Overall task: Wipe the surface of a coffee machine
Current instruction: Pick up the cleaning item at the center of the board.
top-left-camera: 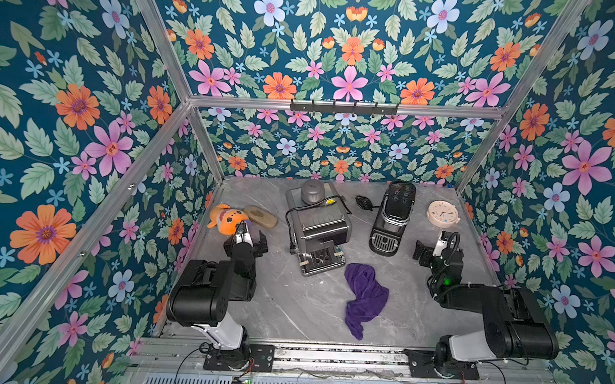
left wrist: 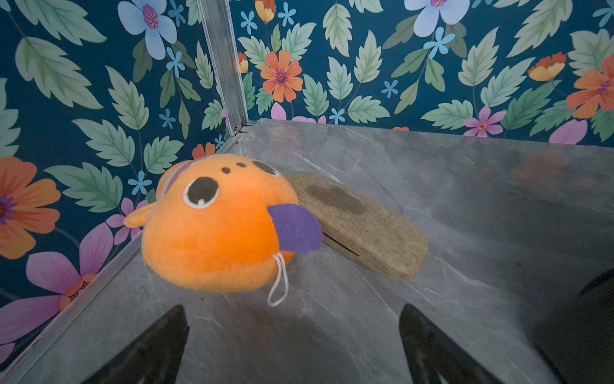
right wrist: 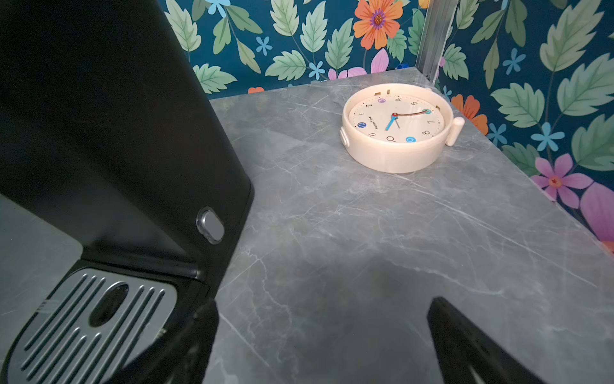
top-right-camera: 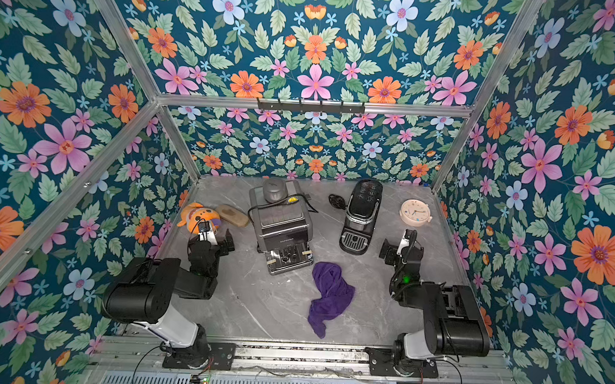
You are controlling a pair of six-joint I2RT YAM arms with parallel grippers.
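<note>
Two coffee machines stand at the back of the grey marble table [top-left-camera: 294, 306]: a silver espresso machine [top-left-camera: 318, 229] [top-right-camera: 283, 224] in the middle and a black capsule machine [top-left-camera: 392, 218] [top-right-camera: 362, 213] [right wrist: 116, 133] to its right. A crumpled purple cloth [top-left-camera: 363, 298] [top-right-camera: 330, 297] lies flat in front of them, touched by neither gripper. My left gripper [top-left-camera: 246, 242] [top-right-camera: 211, 240] [left wrist: 292, 309] hovers open and empty, left of the silver machine. Just right of the black machine's drip tray [right wrist: 93, 325], my right gripper [top-left-camera: 435, 250] [top-right-camera: 400, 248] [right wrist: 322, 301] is open and empty too.
An orange plush toy [top-left-camera: 226, 218] [left wrist: 216, 226] and a tan glasses case [top-left-camera: 261, 216] [left wrist: 358, 226] lie ahead of the left gripper by the left wall. A cream clock [top-left-camera: 442, 213] [right wrist: 397, 128] lies at the back right. A coiled black cable [top-left-camera: 363, 202] sits between the machines.
</note>
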